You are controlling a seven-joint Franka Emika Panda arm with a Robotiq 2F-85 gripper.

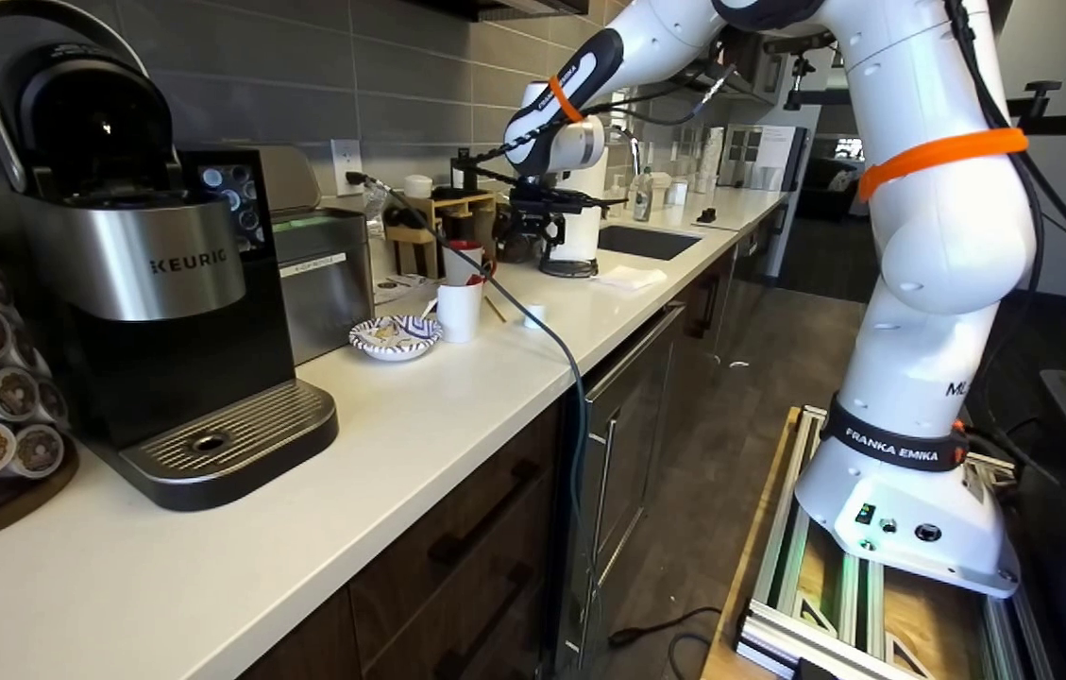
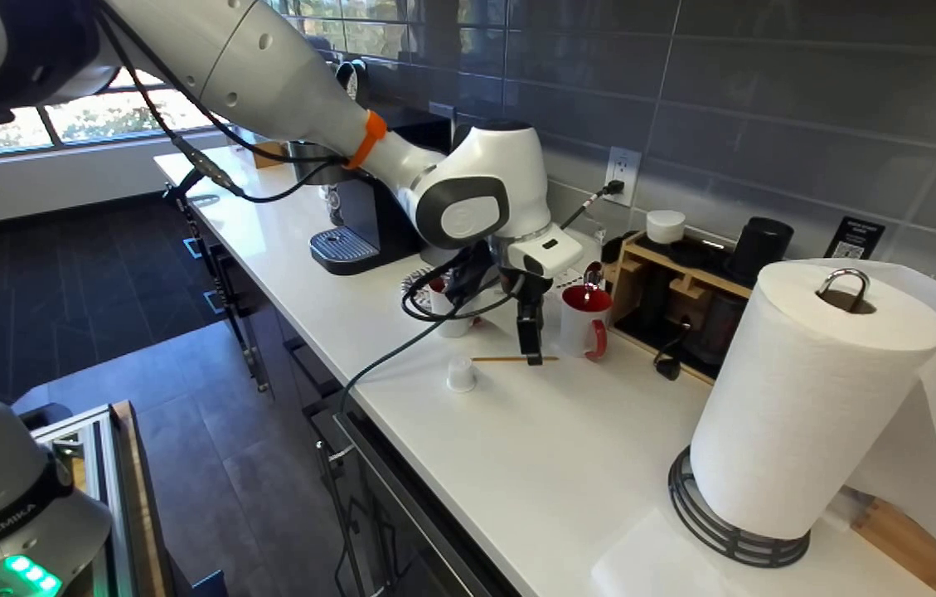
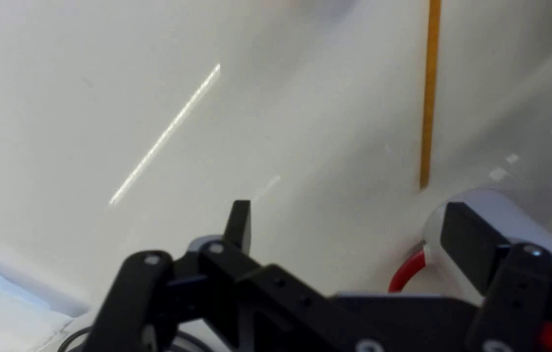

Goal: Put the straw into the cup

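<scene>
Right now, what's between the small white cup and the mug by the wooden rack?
The straw, flat on the counter, in an exterior view; a black gripper finger covers part of it there.

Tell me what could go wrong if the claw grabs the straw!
The open claw might bump the red-handled mug close beside it. The straw is thin and lies flat on the counter, so it might slip away. The little white cup near one end of the straw could tip over.
</scene>
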